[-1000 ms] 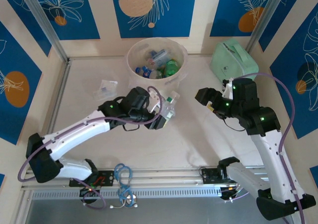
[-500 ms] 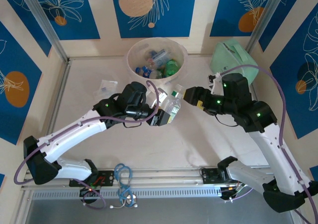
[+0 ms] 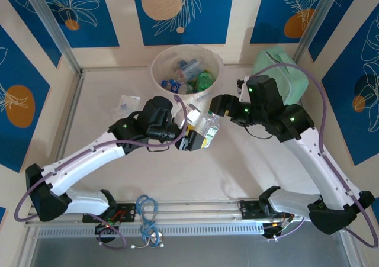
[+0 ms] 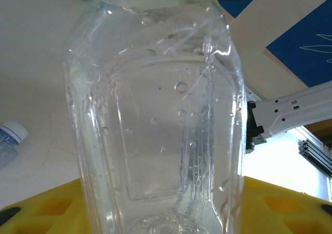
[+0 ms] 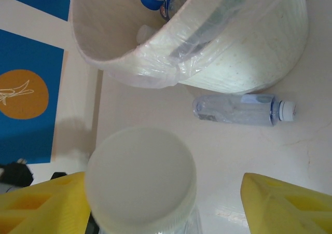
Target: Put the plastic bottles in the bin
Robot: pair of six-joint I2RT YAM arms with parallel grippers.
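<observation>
Well, over on the left, the left gripper [image 3: 194, 140] is clamped on the base of a clear bottle [image 3: 205, 126], holding it out with its white cap [image 5: 140, 179] toward the other arm, likely for a handover. The right gripper [image 3: 218, 106] straddles that cap, fingers wide, not gripping. Behind stands the bin [image 3: 156, 71], partly filled; another bottle [image 5: 236, 109] lies beside its wall.
</observation>
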